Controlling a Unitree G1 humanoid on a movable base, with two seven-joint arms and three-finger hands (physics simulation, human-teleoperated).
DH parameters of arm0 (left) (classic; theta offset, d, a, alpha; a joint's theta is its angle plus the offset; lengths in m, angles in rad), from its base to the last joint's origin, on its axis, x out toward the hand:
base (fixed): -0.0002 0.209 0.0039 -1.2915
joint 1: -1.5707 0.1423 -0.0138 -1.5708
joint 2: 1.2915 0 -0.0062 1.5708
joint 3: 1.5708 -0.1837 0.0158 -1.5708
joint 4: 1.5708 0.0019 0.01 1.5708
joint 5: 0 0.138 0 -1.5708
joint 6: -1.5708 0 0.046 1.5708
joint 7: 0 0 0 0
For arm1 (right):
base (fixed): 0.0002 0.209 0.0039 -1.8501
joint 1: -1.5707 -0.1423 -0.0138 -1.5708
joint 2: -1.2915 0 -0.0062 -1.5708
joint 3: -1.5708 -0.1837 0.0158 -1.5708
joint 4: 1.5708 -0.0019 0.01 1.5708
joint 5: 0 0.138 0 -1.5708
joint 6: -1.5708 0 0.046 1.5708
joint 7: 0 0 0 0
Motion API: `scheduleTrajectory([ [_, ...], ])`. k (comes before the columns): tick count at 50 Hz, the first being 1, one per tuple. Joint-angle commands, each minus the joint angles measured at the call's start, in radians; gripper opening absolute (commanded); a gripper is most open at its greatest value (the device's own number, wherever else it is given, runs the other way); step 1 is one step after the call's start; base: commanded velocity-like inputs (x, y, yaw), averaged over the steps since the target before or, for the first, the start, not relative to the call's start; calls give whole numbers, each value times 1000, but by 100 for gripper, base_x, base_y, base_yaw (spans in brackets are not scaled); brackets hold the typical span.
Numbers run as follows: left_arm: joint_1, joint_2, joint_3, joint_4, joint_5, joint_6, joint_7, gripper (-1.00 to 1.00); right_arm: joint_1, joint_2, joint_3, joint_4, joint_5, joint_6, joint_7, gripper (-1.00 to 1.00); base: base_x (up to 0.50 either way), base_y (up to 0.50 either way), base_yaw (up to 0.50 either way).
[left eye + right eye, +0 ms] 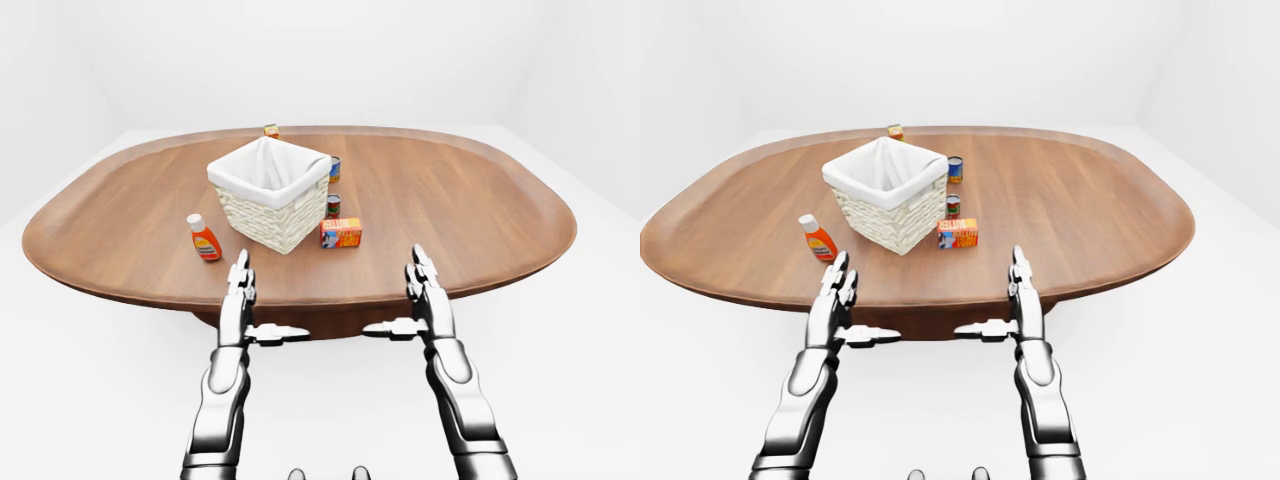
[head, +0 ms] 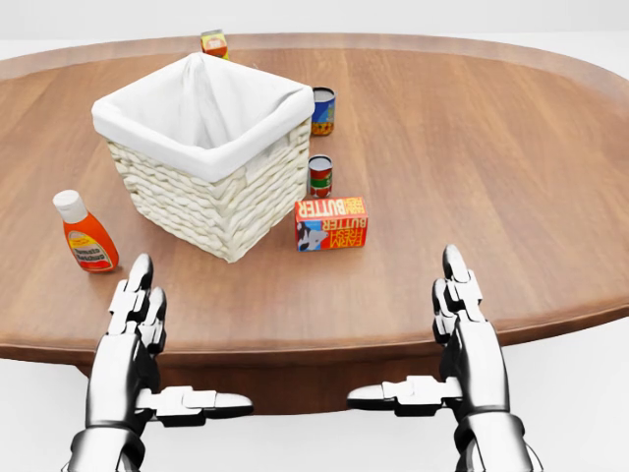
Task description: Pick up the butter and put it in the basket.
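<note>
The butter (image 2: 331, 223) is a small orange, red and blue box lying on the wooden table (image 2: 472, 167), just right of the basket (image 2: 201, 152), a white-lined wicker basket in the head view's upper left. My left hand (image 2: 138, 324) hovers open at the table's near edge, below the basket, fingers straight and thumb pointing inward. On the right, my right hand (image 2: 462, 324) is held the same way, open and empty, below and right of the butter. Neither hand touches anything.
An orange sauce bottle (image 2: 86, 234) lies left of the basket. Two small cans (image 2: 320, 177) (image 2: 322, 110) stand right of the basket, above the butter. A small box (image 2: 214, 42) sits near the table's top edge. White floor surrounds the oval table.
</note>
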Motion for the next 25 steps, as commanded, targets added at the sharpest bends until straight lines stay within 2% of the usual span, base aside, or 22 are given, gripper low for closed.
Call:
scheduleTrajectory([
  [1,3,10,21,16,-11,-4,-14,100,-9,-9,-25,-19,30,43,8,100,0,0,0],
  [9,-13,17,39,-15,-28,39,-7,100,-27,-10,-23,-72,41,72,3,100,0,0,0],
  [10,-18,19,42,-24,-32,49,-6,100,-30,-11,-24,-82,44,72,2,100,0,0,0],
  [11,-28,26,48,-38,-31,69,-6,100,-35,-12,-23,-98,46,72,4,100,0,0,0],
  [13,-36,29,59,-59,-40,88,-4,100,-42,-12,-24,-116,51,72,3,100,0,0,0],
  [25,-71,61,96,-193,-30,91,-15,100,-105,-15,-28,-251,84,72,-20,100,0,0,0],
])
